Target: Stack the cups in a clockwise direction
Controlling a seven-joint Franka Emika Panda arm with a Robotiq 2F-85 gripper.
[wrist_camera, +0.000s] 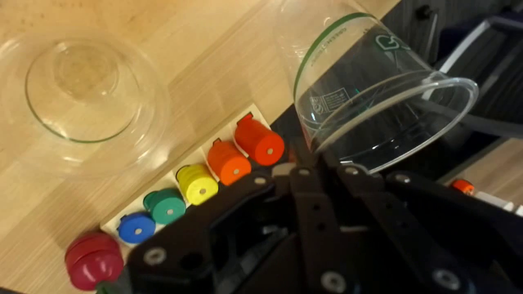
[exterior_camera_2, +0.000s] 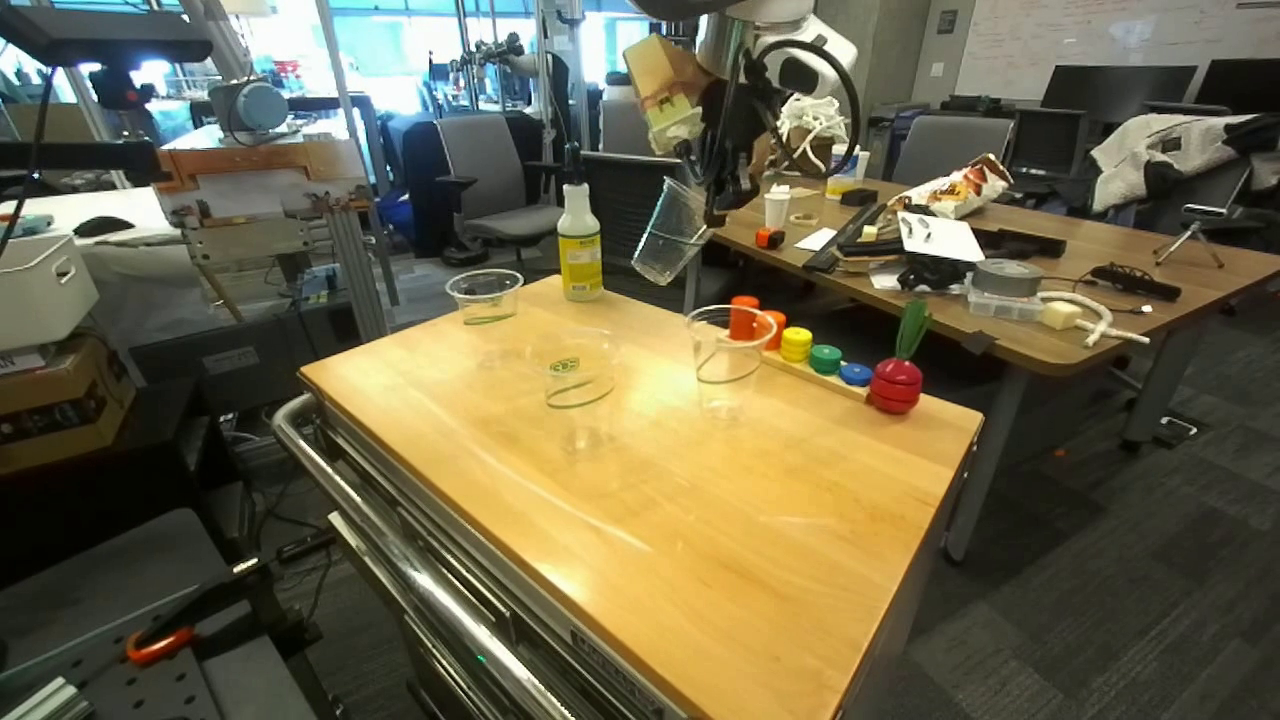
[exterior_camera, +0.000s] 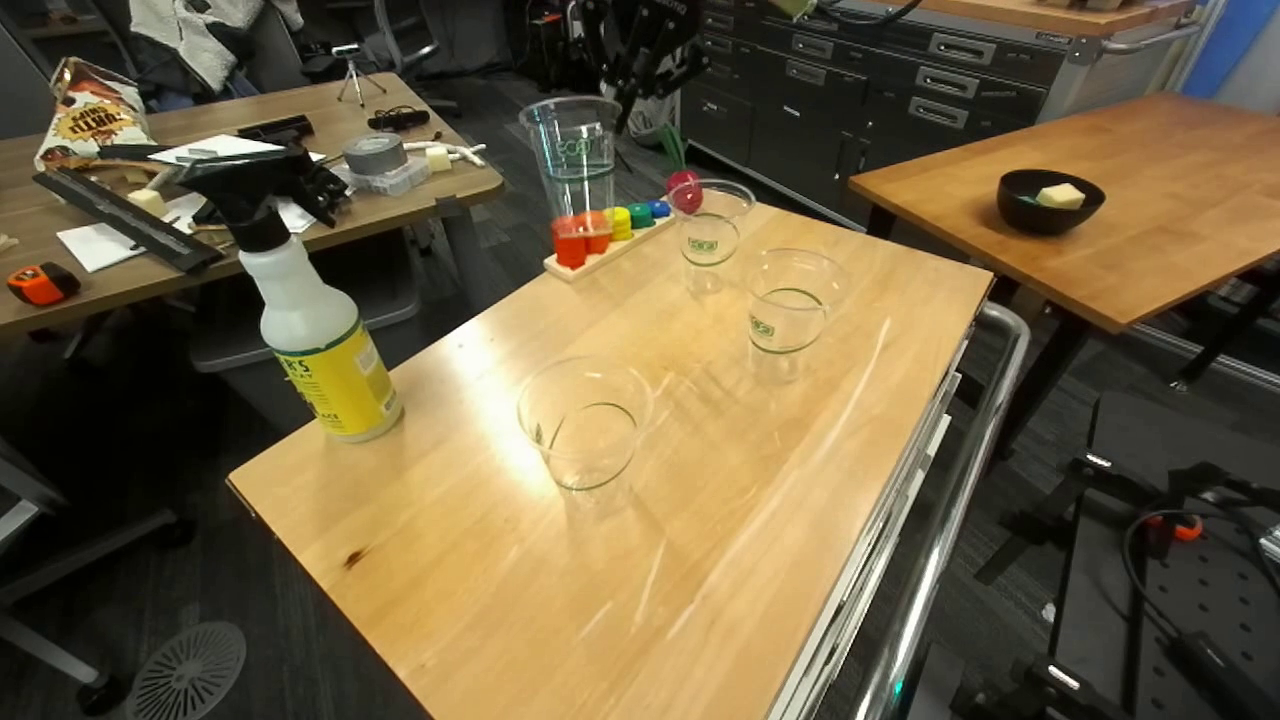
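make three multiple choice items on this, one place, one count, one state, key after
1. Where's the black bowl?
A) on the floor; B) on a separate table; C) by the spray bottle
2. How many cups stand on the worktop?
A) one; B) five; C) three
3. How is the held cup?
A) tilted in midair; B) upright on the worktop; C) crushed

1 B: an exterior view shows it there.
2 C: both exterior views show three.
3 A: the gripper holds it aslant.

Wrist view: standing cup (wrist_camera: 81,102) cropped at left, end effector (wrist_camera: 320,161) at bottom.
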